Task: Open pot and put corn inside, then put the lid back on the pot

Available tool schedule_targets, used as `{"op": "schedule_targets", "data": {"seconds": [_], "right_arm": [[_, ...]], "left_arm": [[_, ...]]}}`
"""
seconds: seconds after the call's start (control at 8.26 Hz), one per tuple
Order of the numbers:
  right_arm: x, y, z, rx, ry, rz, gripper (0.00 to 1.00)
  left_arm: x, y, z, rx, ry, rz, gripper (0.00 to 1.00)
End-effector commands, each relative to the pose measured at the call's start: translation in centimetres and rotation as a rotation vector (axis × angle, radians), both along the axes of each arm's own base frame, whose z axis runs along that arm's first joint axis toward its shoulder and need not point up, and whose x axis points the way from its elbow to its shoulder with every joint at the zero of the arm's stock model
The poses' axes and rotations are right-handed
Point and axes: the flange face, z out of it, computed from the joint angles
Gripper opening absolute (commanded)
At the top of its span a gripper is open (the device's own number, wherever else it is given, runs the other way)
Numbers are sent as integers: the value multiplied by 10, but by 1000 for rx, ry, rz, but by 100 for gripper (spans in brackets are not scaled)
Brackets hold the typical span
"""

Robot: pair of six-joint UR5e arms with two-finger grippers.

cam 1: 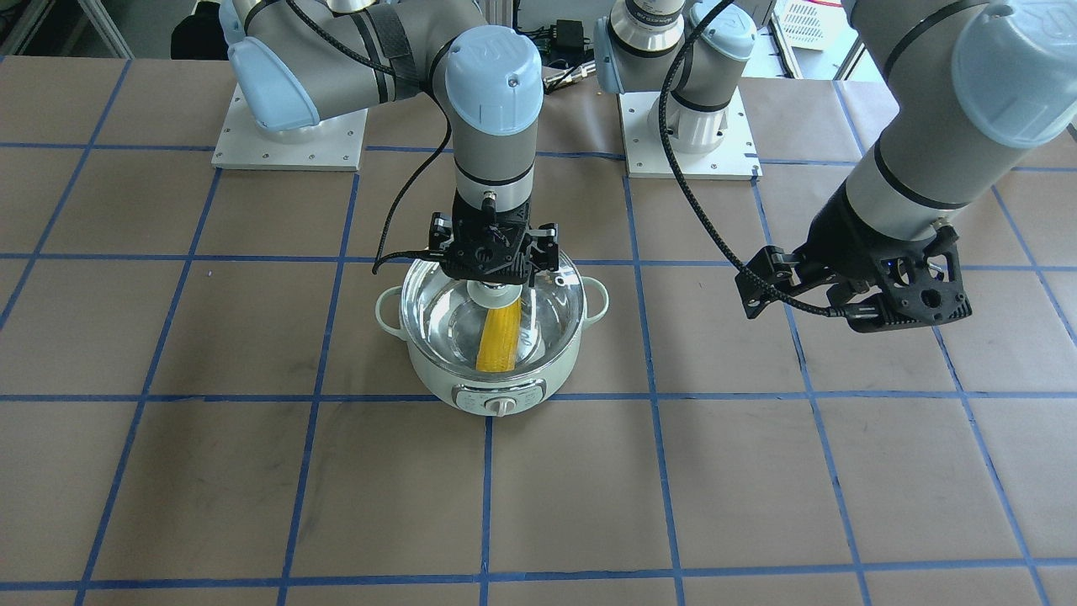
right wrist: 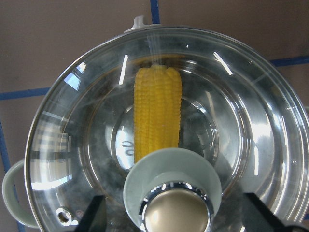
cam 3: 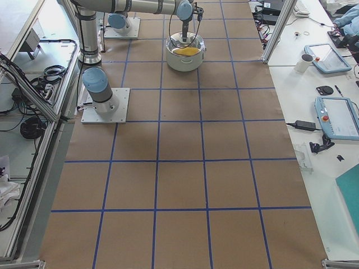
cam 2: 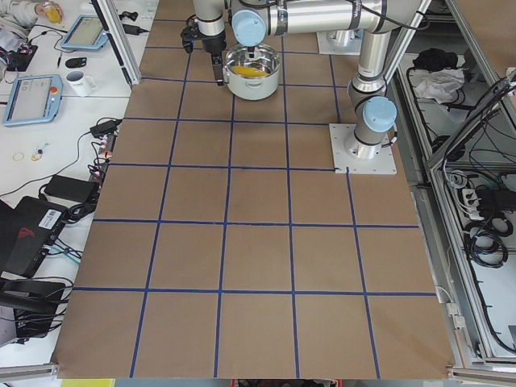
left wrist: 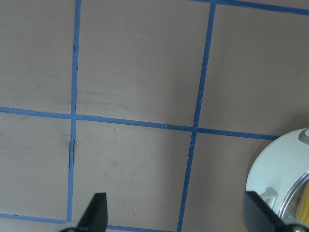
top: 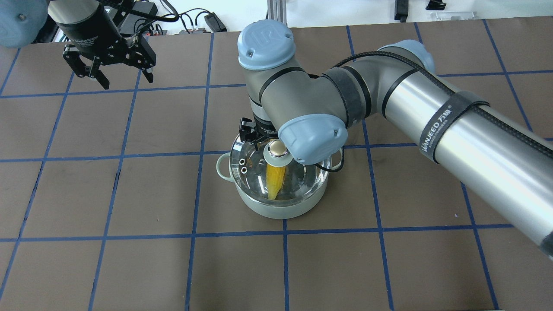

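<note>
The pale mint-green pot (cam 1: 496, 380) stands mid-table, dial facing the front camera. The yellow corn (cam 1: 499, 337) lies inside it and shows through the glass in the right wrist view (right wrist: 157, 111). The clear glass lid (cam 1: 437, 303) covers the pot's mouth; its beige-gold knob (top: 278, 150) points up. My right gripper (cam 1: 492, 271) hangs straight down over the lid. In the right wrist view it (right wrist: 176, 215) is open, its fingertips (right wrist: 91, 215) wide on either side of the knob and not touching it. My left gripper (top: 128, 82) is open and empty, raised well off to the pot's side.
The table is brown paper with a blue tape grid (top: 194, 194). The two arm base plates (cam 1: 290, 139) sit at the table's robot side. The pot's edge (left wrist: 275, 169) shows at the lower right of the left wrist view. Benches with tablets and a mug (cam 2: 79, 81) flank the table.
</note>
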Motion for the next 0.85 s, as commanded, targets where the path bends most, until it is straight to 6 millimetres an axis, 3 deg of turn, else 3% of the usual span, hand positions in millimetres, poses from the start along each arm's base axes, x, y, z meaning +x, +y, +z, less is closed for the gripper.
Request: {"op": "schedule_targets", "data": {"seconds": [0.0,0.12,0.24,0.48,0.73], "right_arm": [[-1,-1,3,-12,3,12,100],[-14,-8,15,-32,4,8,100],[-35,-8,47,-76,1,40,100],[-103,0,108,-64,-6,-24,100],[-174,4,155,-46,-5,-19,100]], "left_arm": [[0,0,0,0,0,-1,100],[1,0,0,0,0,1,100],[1,0,0,0,0,1,100],[-1,0,1,-3,7,0,100],[-1,1,6,-12,-1,-4,100]]}}
